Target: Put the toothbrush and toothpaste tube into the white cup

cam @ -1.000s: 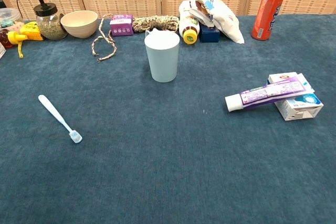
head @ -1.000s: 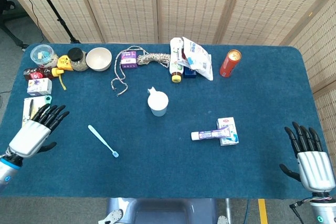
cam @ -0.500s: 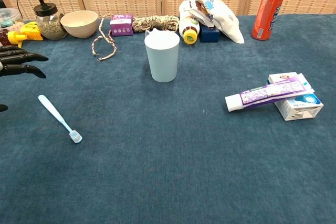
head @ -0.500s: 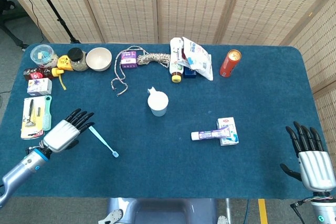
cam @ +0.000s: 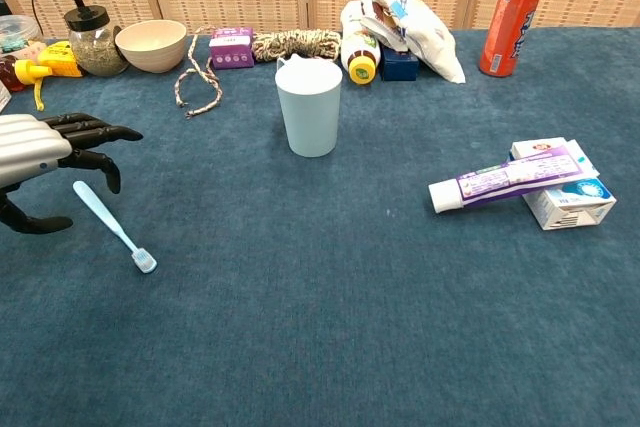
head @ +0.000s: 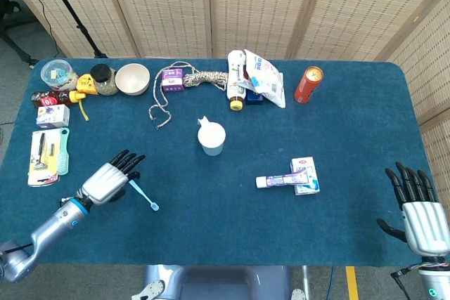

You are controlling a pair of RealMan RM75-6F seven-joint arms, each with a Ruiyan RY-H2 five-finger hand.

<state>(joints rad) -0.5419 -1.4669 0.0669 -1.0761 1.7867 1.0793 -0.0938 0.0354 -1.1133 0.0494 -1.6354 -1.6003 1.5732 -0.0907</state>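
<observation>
The left hand (cam: 45,162) hovers with fingers spread and holding nothing, over the handle end of the toothbrush (cam: 113,224), which lies flat on the worktop (cam: 330,307) left of the white cup (cam: 309,107). Thin and flat, it could slip out of a pinch. The toothpaste tube (cam: 505,178) lies right of the cup, propped on a small box (cam: 565,195). Farthest right, the right hand (head: 420,216) is idle, fingers apart.
</observation>
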